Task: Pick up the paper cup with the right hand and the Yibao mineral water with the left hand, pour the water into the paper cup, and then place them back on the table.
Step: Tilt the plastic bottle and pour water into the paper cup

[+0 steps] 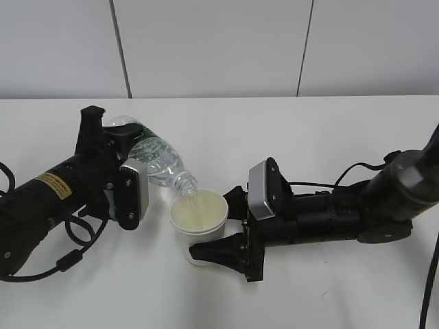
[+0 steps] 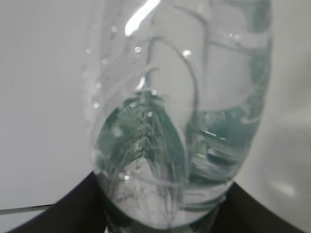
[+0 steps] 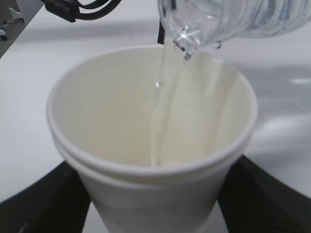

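My left gripper (image 1: 127, 147) is shut on the Yibao mineral water bottle (image 1: 154, 159). The bottle is tilted, its open mouth over the paper cup (image 1: 199, 218). A thin stream of water (image 3: 165, 97) runs from the mouth into the cup. In the left wrist view the bottle (image 2: 180, 111) fills the frame between the black jaws. My right gripper (image 1: 221, 227) is shut on the paper cup and holds it upright on the table (image 1: 322, 288). In the right wrist view the cup (image 3: 150, 145) sits between the black fingers, with the bottle neck (image 3: 194, 24) above its far rim.
A grey panelled wall (image 1: 219, 48) stands behind the table's far edge. Black cables (image 1: 75, 240) loop beside the left arm, and another cable (image 1: 432, 274) hangs at the far right.
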### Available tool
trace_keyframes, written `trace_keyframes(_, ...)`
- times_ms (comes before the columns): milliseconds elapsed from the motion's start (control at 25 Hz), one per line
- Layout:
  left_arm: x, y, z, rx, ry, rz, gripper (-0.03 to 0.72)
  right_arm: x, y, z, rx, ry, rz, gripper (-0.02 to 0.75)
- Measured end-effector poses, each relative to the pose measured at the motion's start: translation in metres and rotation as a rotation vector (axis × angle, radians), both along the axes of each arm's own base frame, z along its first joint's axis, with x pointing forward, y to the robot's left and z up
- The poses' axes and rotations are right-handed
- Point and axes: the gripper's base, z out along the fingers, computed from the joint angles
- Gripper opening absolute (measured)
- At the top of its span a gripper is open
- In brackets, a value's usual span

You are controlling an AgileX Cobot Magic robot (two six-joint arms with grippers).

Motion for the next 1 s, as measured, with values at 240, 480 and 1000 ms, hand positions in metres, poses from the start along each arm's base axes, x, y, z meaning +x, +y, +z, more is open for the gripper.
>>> trace_keyframes(240, 0.0000, 0.0000, 0.0000, 0.027, -0.014, -0.004, 0.349, 0.0000, -0.0003, -0.0009, -0.011, 0.001, 0.000, 0.543)
trace_keyframes(480, 0.0000, 0.0000, 0.0000, 0.052, -0.028, -0.009, 0.349, -0.0002, -0.0006, -0.0020, -0.023, 0.001, 0.002, 0.543)
trace_keyframes(1000, -0.0003, 0.0001, 0.0089, 0.060, -0.066, -0.011, 0.349, -0.0001, -0.0009, -0.0027, -0.032, 0.001, 0.001, 0.542)
